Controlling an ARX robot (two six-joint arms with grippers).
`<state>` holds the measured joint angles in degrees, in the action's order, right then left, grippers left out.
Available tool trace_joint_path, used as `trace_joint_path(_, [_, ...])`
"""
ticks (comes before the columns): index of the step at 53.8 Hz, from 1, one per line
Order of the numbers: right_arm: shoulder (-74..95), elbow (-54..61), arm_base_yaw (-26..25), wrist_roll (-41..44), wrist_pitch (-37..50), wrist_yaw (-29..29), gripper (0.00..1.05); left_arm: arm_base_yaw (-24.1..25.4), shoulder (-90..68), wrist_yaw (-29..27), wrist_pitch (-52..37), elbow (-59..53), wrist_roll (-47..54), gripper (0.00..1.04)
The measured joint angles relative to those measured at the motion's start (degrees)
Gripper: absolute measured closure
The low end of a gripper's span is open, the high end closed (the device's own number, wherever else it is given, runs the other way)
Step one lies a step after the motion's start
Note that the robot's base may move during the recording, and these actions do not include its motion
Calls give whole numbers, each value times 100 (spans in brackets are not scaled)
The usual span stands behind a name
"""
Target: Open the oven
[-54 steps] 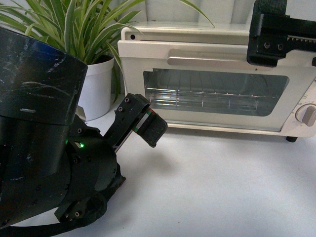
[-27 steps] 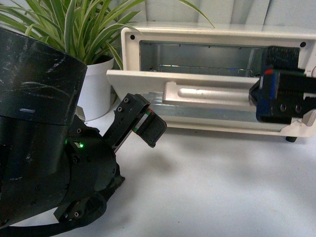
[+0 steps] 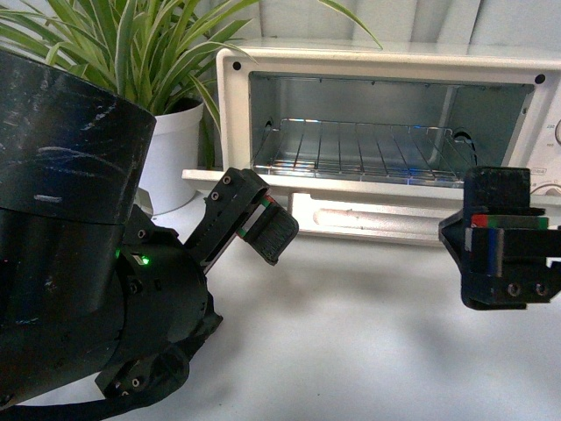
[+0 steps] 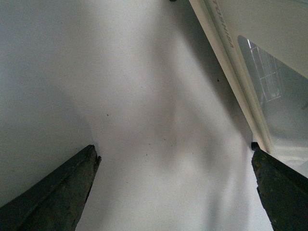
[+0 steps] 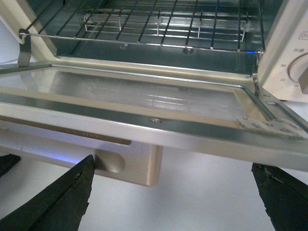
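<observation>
Left claw [image 3: 266, 226]: near left, released and empty, over the table [image 3: 368, 333]. Right claw [image 5: 172, 166]: released, fingers spread, holding nothing, just on the near side of the handle [image 5: 122, 163]. Beyond it, the oven [image 3: 232, 105] sits at the far side of the table, door [image 5: 144, 94] folded down about flat, rack [image 3: 359, 149] exposed. Judgement: opening looks complete. To finish cleanly I should draw the right claw low and straight toward me, clear of the handle, so the door isn't nudged upward.

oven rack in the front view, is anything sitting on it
No, the wire rack inside the oven is bare, with only its metal bars showing.
</observation>
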<state>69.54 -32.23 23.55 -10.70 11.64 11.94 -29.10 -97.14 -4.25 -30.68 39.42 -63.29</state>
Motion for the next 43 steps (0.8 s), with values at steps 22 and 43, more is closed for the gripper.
trace_joint_path(22, [-1445,409,-348,-68,-614,-339,9,0,68,-267,79,-72,599,7])
trace_joint_path(43, [-1746,544,-741,-70,-717,-544,9,-162,118,-1043,468,-74,2769,7])
